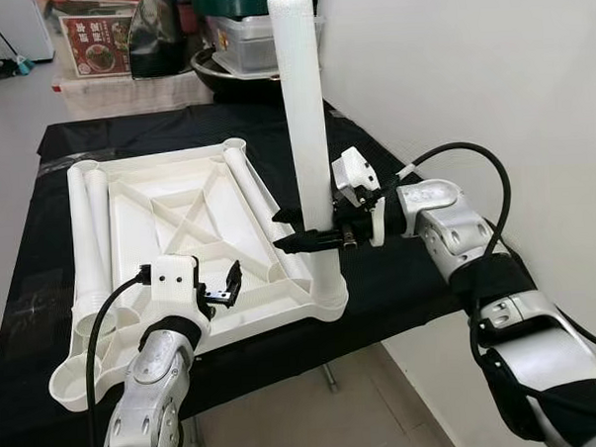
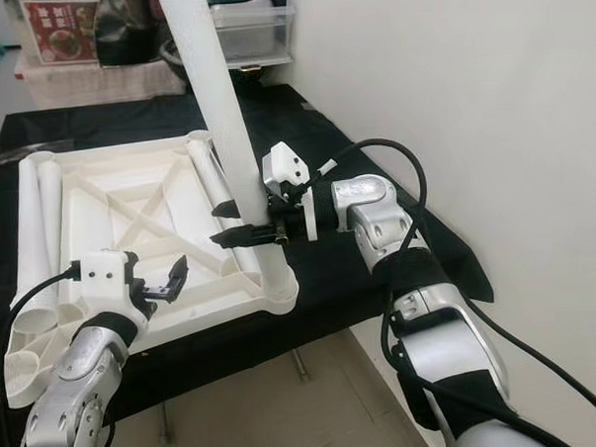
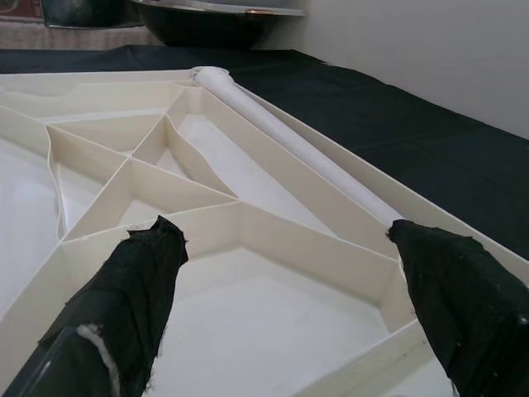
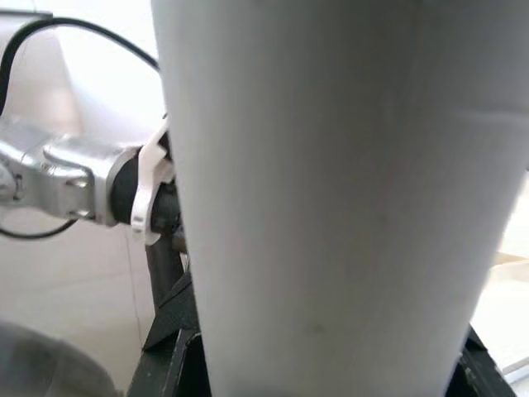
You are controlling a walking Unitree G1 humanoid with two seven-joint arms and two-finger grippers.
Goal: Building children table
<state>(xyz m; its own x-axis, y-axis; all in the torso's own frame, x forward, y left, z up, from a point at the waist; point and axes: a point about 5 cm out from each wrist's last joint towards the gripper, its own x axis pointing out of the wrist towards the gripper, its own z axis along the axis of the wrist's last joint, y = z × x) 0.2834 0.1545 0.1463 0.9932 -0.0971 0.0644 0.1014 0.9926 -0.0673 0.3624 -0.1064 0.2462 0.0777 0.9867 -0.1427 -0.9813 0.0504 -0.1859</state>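
You have the white tabletop (image 1: pixel 179 219) upside down on the black desk (image 1: pixel 380 279). One leg (image 1: pixel 310 154) stands upright in its near right corner, right tool (image 1: pixel 308 233) clamped on it. Three legs lie loose: two left (image 1: pixel 86 233), one far right (image 1: pixel 247 181). Left tool (image 1: pixel 222 289) hovers open, empty.

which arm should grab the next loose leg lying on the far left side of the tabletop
Left. The left gripper hovers open over the tabletop, nearer the loose legs; the right gripper is clamped on the upright leg.
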